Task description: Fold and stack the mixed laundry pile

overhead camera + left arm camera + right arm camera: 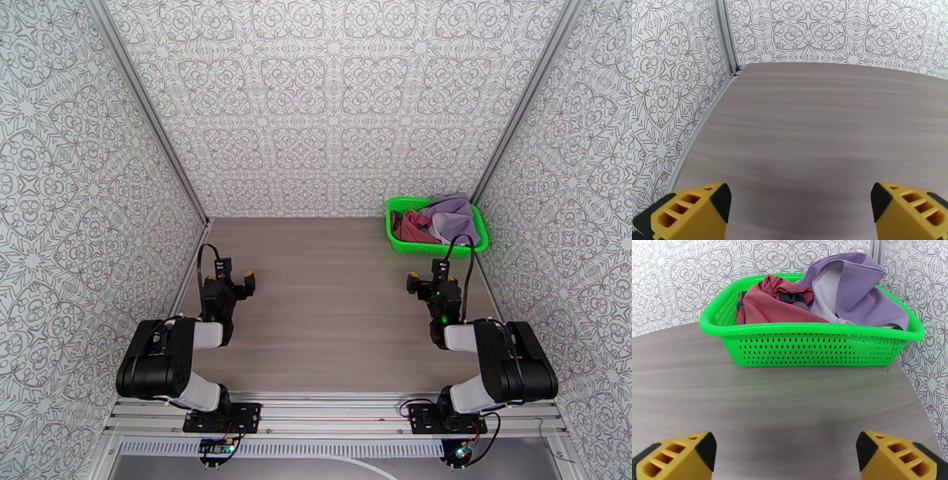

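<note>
Arms: both bases bolted at the near edge of the table [332, 316], left and right. Each arm is folded, elbow back toward its base, forearm reaching forward and low over the table.

Left gripper [231, 276]: jaws wide apart, holding nothing. Its wrist view puts the gripper [800, 201] over bare wood-grain table [821, 118], with the yellow fingertips [691, 213] at the bottom corners and the far left corner of the patterned walls ahead.

Right gripper [431, 278]: jaws wide apart, holding nothing, pointed at the basket and well short of it. In its wrist view the gripper [786, 449] has a strip of table [770, 398] between it and the basket.

Green mesh basket [437, 249]: far right corner of the table, close to both walls.

Laundry, both pieces inside the basket, crumpled and unfolded:
- dark red tank top [411, 226], left side
- lavender garment [450, 213], right side, heaped higher

Right wrist view adds detail. The basket wall [809, 346] is slotted. The red top [770, 307] is bunched, with a dark fold near its top. The lavender piece [861, 299] rises above the rim, its paler inner face turned out, and touches the red one at mid-basket
</note>
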Controlling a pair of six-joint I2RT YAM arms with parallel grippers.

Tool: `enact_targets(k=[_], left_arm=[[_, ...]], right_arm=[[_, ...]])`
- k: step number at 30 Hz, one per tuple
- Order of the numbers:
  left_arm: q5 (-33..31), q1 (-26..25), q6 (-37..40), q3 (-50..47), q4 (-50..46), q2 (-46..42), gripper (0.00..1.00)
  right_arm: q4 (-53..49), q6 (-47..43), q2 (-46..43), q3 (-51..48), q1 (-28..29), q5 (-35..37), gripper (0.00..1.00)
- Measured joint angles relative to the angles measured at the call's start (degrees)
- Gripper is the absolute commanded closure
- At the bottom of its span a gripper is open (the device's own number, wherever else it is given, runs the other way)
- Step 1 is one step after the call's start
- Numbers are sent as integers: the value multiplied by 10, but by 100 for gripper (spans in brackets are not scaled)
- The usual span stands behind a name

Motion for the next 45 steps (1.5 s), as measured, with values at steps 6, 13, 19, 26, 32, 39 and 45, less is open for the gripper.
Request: enact_targets(k=[6,13,19,26,32,39,45], left_arm=[[-2,-2,0,0,0,0,1],[1,1,0,0,0,0,0],[3,2,0,0,0,0,1],[3,3,0,0,0,0,0],[5,5,0,0,0,0,1],[-90,-61,16,-19,-57,-110,1],[-173,-123,-65,162,-341,-266,1]], right_arm=[[0,0,0,0,0,0,1],[0,0,0,0,0,0,1],[0,0,0,0,0,0,1],[0,0,0,0,0,0,1],[0,0,0,0,0,0,1],[-187,3,-214,25,0,13,4],[-468,48,-306,285,0,41,4]])
